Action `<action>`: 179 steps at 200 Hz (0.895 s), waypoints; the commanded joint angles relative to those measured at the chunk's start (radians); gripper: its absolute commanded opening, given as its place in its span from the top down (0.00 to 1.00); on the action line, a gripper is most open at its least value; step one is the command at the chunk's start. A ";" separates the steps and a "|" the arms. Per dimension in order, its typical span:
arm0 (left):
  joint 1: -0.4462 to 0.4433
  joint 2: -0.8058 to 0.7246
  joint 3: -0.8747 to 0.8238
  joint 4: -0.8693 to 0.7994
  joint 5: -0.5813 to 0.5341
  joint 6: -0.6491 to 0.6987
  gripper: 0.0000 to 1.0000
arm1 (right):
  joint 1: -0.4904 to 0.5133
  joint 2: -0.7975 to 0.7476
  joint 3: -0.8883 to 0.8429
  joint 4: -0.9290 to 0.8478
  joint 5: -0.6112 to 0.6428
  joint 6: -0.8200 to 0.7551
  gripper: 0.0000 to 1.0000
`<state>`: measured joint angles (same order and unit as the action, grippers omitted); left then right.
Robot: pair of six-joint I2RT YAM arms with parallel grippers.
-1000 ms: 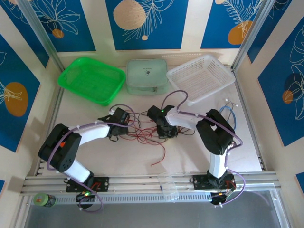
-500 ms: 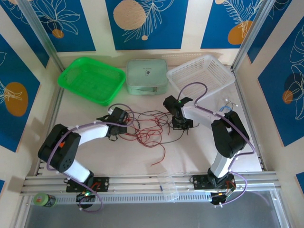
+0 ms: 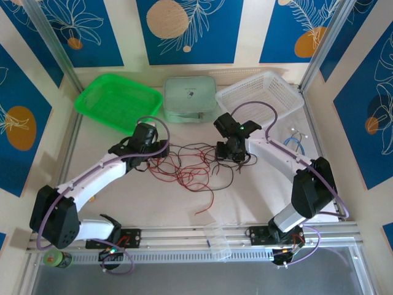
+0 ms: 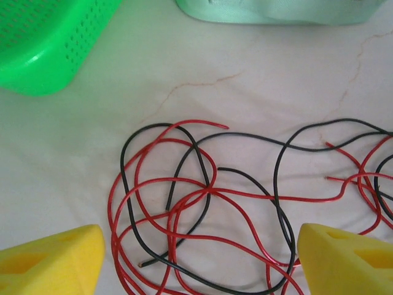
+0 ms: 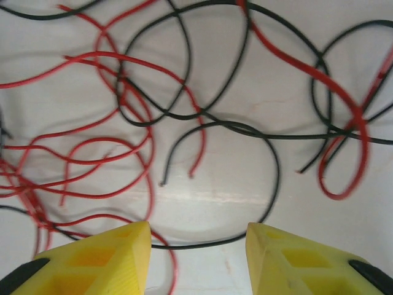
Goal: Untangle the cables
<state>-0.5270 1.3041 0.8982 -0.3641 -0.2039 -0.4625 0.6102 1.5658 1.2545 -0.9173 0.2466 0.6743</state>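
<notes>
Cables (image 3: 187,166) lie in 1 red-and-black knot at mid-table, between the 2 grippers. Left gripper (image 4: 196,261): jaws spread wide above the knot's left loops, holding nothing. Right gripper (image 5: 196,243): jaws parted above the right loops, nothing pinched.

Risk: strands cross repeatedly, so a closing jaw may catch 2 or more wires, and a pull would tighten the knot.

Green tray (image 3: 116,101), mint case (image 3: 189,97) and basket (image 3: 261,98) line the far edge near the cables, limiting room to drag strands that way.
</notes>
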 commanded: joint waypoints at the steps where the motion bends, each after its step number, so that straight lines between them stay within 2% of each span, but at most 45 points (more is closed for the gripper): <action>1: -0.017 0.012 -0.025 0.003 0.040 -0.016 0.18 | 0.045 0.040 0.031 -0.006 -0.077 0.045 0.55; 41: -0.047 0.028 -0.074 0.067 0.067 -0.072 0.19 | 0.115 0.070 -0.068 -0.003 -0.087 0.169 0.56; 84: -0.069 0.048 -0.084 0.091 0.071 -0.085 0.19 | 0.143 0.044 -0.228 0.052 -0.069 0.318 0.56; 123: -0.080 0.043 -0.088 0.108 0.090 -0.074 0.19 | 0.121 0.007 -0.325 0.116 0.001 0.507 0.56; 179: -0.086 0.017 -0.121 0.127 0.109 -0.034 0.19 | 0.072 0.058 -0.334 0.204 -0.027 0.573 0.56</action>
<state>-0.6029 1.3453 0.8017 -0.2512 -0.1123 -0.5213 0.6880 1.5955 0.9115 -0.7467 0.2173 1.1797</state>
